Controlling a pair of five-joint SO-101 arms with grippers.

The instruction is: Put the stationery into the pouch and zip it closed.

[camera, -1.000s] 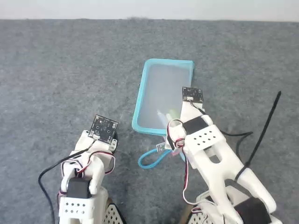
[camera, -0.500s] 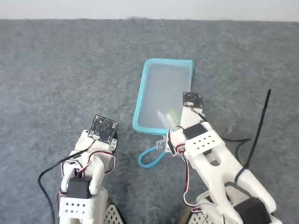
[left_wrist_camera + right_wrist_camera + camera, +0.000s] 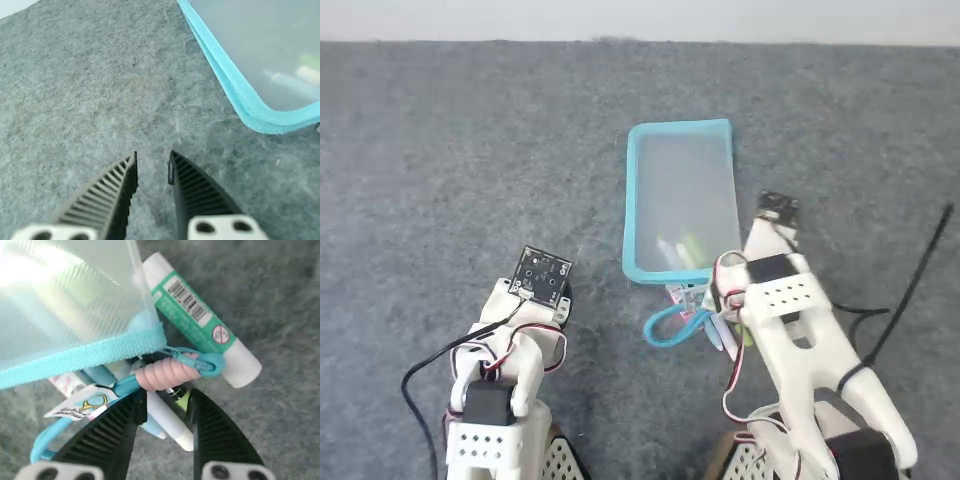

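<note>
The blue-edged pouch lies at the centre of the high view on a grey mat. Its long axis runs up and down the frame, and its mouth is at the lower short edge. The stationery is only partly inside: some pieces show faintly through the clear wall near the lower edge, while others stick out of the mouth, just right of centre and towards the bottom of the frame.

In the right wrist view, the right gripper sits at that mouth. Its jaws are part open around two pens without gripping them. A green-and-white glue stick lies just beside them, slanting out from under the pouch's corner. The pink ribbed zipper pull rests across the fingertips at the edge of the mouth.

The left gripper hangs over bare mat at the lower left of the high view. Its jaws are slightly parted and pinch nothing, and the pouch's corner is well apart from it.

The right arm is by far the nearer. The protruding pieces point roughly along the pouch's long axis, so the coming move is likely to be a push straight up the frame into the mouth before the pull can travel.
</note>
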